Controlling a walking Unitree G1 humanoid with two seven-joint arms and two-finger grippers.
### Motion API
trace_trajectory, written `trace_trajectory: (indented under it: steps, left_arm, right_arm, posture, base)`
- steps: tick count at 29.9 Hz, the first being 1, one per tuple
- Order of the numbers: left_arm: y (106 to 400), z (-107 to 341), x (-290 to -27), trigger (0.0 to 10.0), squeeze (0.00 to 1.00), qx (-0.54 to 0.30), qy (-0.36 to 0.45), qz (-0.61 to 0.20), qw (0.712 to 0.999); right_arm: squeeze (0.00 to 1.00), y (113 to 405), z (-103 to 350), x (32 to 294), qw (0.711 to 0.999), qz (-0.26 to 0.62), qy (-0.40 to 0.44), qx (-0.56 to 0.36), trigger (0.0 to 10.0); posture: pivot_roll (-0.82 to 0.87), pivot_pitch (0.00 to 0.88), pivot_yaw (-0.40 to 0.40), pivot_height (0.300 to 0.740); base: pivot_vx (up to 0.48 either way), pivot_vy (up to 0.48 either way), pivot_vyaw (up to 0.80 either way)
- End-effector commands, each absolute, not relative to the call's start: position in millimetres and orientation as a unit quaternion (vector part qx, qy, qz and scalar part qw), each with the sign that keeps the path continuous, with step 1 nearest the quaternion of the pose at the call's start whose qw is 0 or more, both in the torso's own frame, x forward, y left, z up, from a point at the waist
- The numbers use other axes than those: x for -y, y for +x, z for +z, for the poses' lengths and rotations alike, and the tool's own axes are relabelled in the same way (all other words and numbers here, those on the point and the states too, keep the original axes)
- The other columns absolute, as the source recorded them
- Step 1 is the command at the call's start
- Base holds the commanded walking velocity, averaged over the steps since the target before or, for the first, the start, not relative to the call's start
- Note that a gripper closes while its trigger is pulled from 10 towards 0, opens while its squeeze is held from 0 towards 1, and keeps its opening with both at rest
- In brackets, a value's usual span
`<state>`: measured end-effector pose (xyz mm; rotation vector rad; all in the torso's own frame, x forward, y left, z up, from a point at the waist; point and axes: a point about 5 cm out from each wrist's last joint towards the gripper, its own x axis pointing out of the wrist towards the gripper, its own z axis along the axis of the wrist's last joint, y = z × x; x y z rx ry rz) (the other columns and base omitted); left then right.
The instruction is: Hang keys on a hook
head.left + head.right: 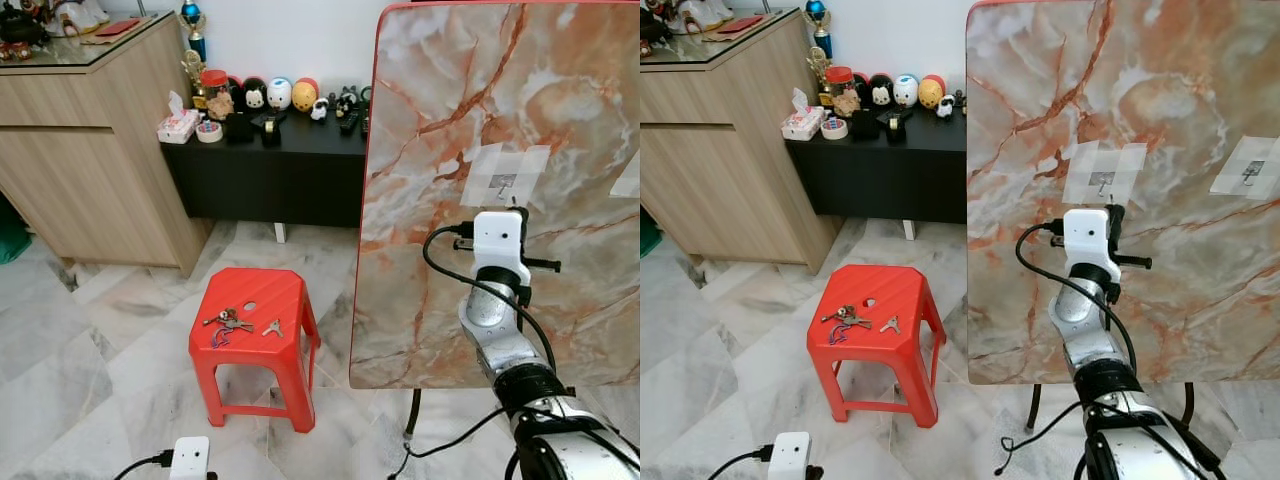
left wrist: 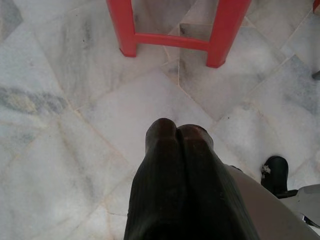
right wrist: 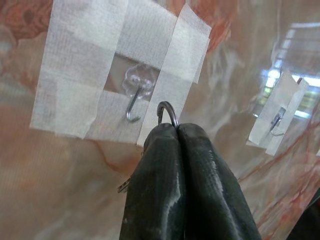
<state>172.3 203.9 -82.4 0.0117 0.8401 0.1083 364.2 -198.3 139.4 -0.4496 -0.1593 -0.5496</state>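
Marble board [image 1: 560,120] behind right claw [image 3: 170,129] pinching key ring [image 3: 168,113] beside taped hook [image 3: 134,102], keys mostly hidden.

The right gripper's [image 3: 176,131] black fingers cover most of the key ring [image 3: 167,112], leaving an arc at their 12 o'clock (the keys below are hidden). The second hook [image 3: 276,122] at 3 o'clock is blurred, and the marble board [image 1: 450,110] is cut off at the top and right edges.

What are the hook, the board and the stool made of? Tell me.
Hook: thin shiny bent wire, probably metal, on a clear base that looks like plastic.
Board: glossy, marble-patterned; real stone or printed laminate, cannot tell.
Stool: red, smooth, moulded; likely plastic.
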Motion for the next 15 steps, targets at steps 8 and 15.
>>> trace_trajectory:
  steps: [8,15]
  left_arm:
    - [167.8,-84.4,-207.7,10.0,0.0,-0.419,0.006,0.056,0.906]
    - [170.3,-83.4,-207.0,10.0,0.0,-0.416,0.009,0.053,0.908]
  right_arm:
    - [0.0,371.7,148.2,198.6,0.934,-0.275,-0.217,0.071,10.0]
    - [0.0,373.5,146.3,197.8,0.935,-0.268,-0.225,0.056,10.0]
  posture:
    - [0.0,0.018,0.001,0.74]
    - [0.0,0.019,0.002,0.74]
  base:
    - [0.0,0.0,0.0]
    - [0.0,0.0,0.0]
